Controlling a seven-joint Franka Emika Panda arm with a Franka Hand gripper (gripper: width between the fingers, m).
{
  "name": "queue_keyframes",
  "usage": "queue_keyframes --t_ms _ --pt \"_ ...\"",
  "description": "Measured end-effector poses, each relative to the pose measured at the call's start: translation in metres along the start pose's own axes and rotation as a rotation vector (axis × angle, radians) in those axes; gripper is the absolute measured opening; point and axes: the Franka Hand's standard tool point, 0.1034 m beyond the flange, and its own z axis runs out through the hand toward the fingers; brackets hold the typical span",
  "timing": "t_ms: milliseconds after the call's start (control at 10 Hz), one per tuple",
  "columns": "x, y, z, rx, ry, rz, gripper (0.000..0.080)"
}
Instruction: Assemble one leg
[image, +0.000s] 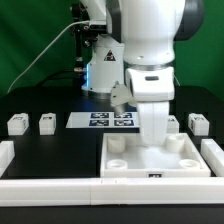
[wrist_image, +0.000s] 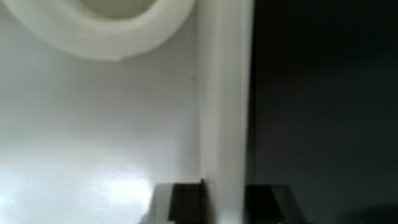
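Down astride tabletop (image: 128, 161) rim, tool (wrist_image: 226, 203)

A green backdrop (image: 30, 40) (plain, evenly lit) hangs behind the black table (image: 50, 150) filling the foreground.

arm (image: 150, 40) crowding tabletop (image: 125, 160), rail (image: 50, 187) along its front, bare table (image: 55, 150) beside it

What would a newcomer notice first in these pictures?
The large white arm fills the middle of the exterior view, its gripper down at the square white tabletop at the front. In the wrist view the fingers flank the tabletop's raised edge, near a round socket. A small leg stands apart at the exterior view's far left, in line with the marker board.
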Motion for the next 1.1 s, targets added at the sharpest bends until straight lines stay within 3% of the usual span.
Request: queue_keyframes --t_ms 300,900,1100 --pt "0.0116 0.006 -0.0014 -0.009 0.008 0.0 0.0077" --pt "0.0094 0.0098 -0.0019 -0.012 0.009 0.006 0.0077" --pt "0.0092 0.0098 -0.0019 -0.012 0.009 0.006 0.0394"
